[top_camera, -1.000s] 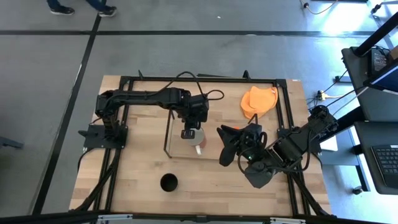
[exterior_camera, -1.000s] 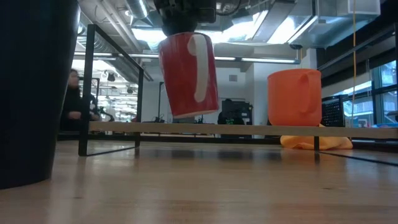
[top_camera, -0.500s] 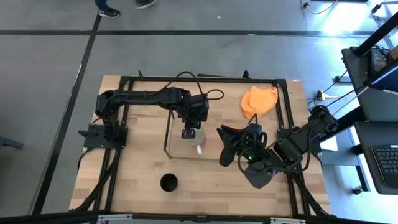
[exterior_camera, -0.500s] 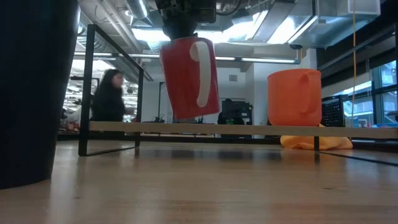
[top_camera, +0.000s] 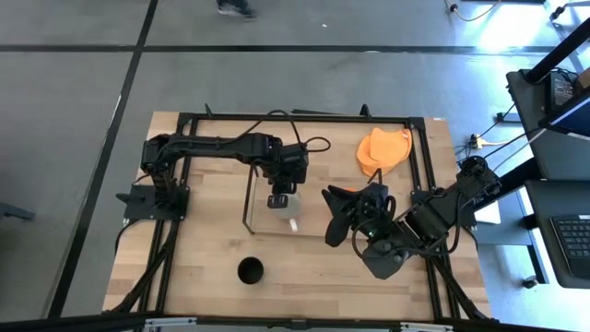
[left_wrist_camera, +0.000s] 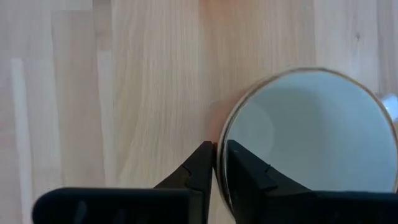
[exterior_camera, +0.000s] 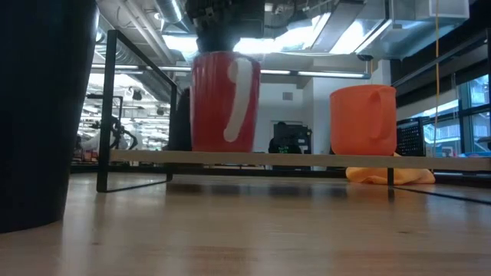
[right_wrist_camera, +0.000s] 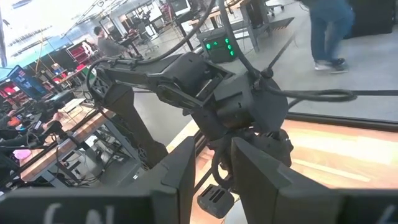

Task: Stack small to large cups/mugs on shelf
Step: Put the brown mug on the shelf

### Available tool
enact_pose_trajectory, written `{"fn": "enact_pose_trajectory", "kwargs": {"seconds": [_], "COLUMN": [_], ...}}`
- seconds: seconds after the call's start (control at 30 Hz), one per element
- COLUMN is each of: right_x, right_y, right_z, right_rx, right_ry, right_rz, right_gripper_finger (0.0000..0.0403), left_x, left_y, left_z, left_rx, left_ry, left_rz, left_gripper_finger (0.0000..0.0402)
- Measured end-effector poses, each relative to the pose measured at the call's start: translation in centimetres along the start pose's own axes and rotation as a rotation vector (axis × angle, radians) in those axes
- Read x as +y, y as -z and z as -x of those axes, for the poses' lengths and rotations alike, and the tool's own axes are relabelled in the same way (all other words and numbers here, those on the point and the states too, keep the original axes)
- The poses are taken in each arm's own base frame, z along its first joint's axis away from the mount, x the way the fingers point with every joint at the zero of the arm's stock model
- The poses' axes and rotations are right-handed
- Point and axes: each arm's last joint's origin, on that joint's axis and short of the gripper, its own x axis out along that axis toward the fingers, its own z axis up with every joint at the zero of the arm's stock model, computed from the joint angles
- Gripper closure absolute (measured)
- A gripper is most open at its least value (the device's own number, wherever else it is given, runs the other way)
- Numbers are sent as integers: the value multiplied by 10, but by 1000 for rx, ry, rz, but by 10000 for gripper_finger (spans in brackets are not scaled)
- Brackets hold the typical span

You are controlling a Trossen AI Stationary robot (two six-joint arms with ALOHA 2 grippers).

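Observation:
A mug, red outside with a white handle and white inside (exterior_camera: 225, 103), stands upright with its base on the top of the black wire shelf (exterior_camera: 307, 159). My left gripper (top_camera: 279, 199) is shut on its rim from above. An orange mug (exterior_camera: 363, 120) stands on the shelf farther to the right. The black mug (top_camera: 250, 270) stands on the table near the front edge and fills the left of the low view (exterior_camera: 38, 115). My right gripper (top_camera: 334, 217) is open and empty, above the right part of the shelf. My left gripper pinches the red mug's rim (left_wrist_camera: 221, 134) on the side away from the handle, one finger inside the mug (left_wrist_camera: 249, 174) and one outside (left_wrist_camera: 200, 165). The fingers point down from above. The mug is upright, its base on the shelf top.
An orange cloth (top_camera: 383, 148) lies at the table's far right. The black table frame (top_camera: 304, 117) runs around the work area. My right arm (top_camera: 415, 226) lies close to the shelf's right end. A person passes in the room behind the table (exterior_camera: 182, 115).
My left gripper has gone down with the red mug. The mug was tilted and clear of the shelf top; it now stands upright with its base on the shelf. The gripper stays shut on the rim.

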Motion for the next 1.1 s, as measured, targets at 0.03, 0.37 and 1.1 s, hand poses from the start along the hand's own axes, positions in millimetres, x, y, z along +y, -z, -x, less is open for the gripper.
{"fn": "enact_pose_trajectory", "kwargs": {"seconds": [0.03,0.37,1.1], "right_x": [0,0,-3], "right_y": [0,0,1], "right_z": [0,0,-1], "right_rx": [0,0,4], "right_ry": [0,1,13], "right_rz": [0,2,43], "right_gripper_finger": [297,297,297], "left_x": [0,-1,-41], "left_y": [0,-8,19], "left_z": [0,13,70], "left_rx": [0,-68,132], "left_ry": [-4,-18,-187], "left_rz": [0,10,45], "left_gripper_finger": [365,356,385]}}
